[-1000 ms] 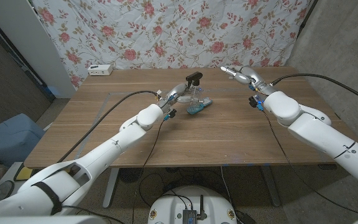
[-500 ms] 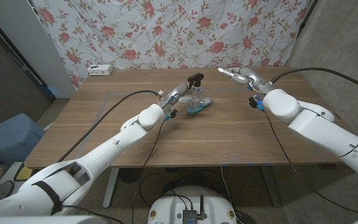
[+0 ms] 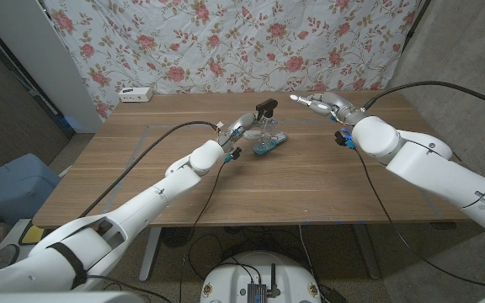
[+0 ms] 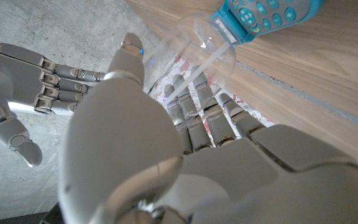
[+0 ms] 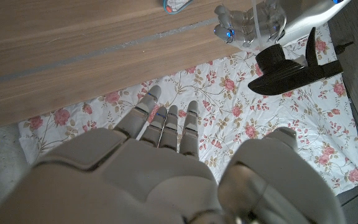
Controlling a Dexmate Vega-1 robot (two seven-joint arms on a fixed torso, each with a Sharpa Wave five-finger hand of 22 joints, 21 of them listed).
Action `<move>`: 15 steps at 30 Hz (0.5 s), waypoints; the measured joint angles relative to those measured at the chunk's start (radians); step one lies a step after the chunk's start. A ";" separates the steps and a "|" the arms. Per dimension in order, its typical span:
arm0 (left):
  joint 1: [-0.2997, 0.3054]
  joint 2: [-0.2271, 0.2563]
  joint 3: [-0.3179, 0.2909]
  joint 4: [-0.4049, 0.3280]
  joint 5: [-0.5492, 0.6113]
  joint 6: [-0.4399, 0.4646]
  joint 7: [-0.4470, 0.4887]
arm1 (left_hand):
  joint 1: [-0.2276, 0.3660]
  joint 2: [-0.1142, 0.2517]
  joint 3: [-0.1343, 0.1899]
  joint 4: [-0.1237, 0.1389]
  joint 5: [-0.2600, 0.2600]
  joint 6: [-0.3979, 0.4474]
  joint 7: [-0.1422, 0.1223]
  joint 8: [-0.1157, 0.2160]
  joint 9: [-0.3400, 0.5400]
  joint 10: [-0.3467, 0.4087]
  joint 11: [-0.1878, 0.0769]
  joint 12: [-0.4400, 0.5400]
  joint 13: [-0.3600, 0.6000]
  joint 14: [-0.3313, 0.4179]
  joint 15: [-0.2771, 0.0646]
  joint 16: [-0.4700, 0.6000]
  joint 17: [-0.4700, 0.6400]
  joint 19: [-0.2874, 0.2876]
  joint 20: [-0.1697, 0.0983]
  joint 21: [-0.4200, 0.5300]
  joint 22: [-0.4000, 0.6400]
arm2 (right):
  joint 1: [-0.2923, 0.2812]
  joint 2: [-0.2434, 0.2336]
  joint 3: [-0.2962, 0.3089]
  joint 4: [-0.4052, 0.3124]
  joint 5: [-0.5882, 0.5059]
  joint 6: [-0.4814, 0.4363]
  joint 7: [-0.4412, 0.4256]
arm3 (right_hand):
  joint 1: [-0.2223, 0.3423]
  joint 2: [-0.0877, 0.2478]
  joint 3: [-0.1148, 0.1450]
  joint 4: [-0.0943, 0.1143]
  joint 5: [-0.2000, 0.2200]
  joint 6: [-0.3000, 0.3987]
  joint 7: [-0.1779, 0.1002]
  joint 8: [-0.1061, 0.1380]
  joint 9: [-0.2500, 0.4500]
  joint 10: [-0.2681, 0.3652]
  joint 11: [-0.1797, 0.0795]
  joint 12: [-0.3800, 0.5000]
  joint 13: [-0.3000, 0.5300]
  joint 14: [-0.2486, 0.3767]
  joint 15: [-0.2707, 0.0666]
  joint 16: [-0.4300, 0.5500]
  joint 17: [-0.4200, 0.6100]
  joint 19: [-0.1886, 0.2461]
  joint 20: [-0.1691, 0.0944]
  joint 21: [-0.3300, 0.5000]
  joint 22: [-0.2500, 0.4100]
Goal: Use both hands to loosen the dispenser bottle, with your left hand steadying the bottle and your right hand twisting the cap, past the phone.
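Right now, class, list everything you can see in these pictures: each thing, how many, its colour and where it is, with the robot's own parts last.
Dispenser bottle: one, clear with a black pump cap, upright mid-table toward the far side.
Phone: one, teal with a keypad, lying on the table just in front of the bottle.
White box: one, at the table's far left corner.
Table: one, brown wood.
Floral cloth: one, white with red roses, hanging behind the table.
Left hand: silver-grey, holding the bottle.
Right hand: silver-grey, open, in the air to the right of the bottle's cap, apart from it.
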 measured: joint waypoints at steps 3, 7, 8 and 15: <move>-0.003 -0.005 0.003 0.008 0.002 -0.004 0.002 | 0.000 0.000 0.000 0.000 0.005 0.000 0.000 0.000 0.000 0.000 0.000 0.000 0.000 0.000 0.000 0.000 0.000 0.000 0.000 0.000 0.000 | 0.013 -0.005 -0.014 -0.015 -0.006 -0.028 0.005 | 0.020 0.020 0.007 -0.007 0.000 0.011 0.003 0.000 0.001 0.005 0.005 0.000 0.000 0.000 0.001 0.000 0.000 0.000 0.000 0.000 0.000; -0.007 -0.009 0.005 0.017 0.006 -0.009 0.005 | 0.000 0.000 0.000 0.000 0.005 0.000 0.000 0.000 0.000 0.000 0.000 0.000 0.000 0.000 0.000 0.000 0.000 0.000 0.000 0.000 0.000 | 0.027 -0.010 -0.030 -0.028 -0.013 -0.043 0.010 | 0.045 0.045 0.026 -0.026 0.000 0.031 0.012 0.008 0.001 0.003 0.014 0.000 0.000 0.000 0.011 0.000 -0.003 0.000 0.000 0.000 0.000; -0.008 -0.010 0.007 0.020 0.007 -0.011 0.006 | 0.000 0.000 0.000 0.000 0.005 0.000 0.000 0.000 0.000 0.000 0.000 0.000 0.000 0.000 0.000 0.000 0.000 0.000 0.000 0.000 0.000 | 0.031 -0.011 -0.036 -0.031 -0.015 -0.047 0.013 | 0.049 0.040 0.030 -0.029 0.000 0.037 0.012 0.008 0.001 0.004 0.015 0.000 0.000 0.000 0.011 0.000 -0.005 0.000 0.000 0.000 0.000; -0.018 -0.018 0.012 0.041 0.014 -0.021 0.008 | 0.000 0.000 0.003 -0.003 0.005 0.000 0.000 0.009 -0.005 0.000 0.000 0.000 0.000 0.000 0.000 -0.008 0.005 0.000 0.000 0.000 0.000 | 0.062 -0.013 -0.069 -0.041 -0.030 -0.068 0.034 | 0.070 0.041 0.036 -0.036 0.000 0.046 0.014 0.008 0.001 0.005 0.016 0.000 0.000 0.005 0.016 0.000 -0.005 -0.005 0.005 0.000 0.000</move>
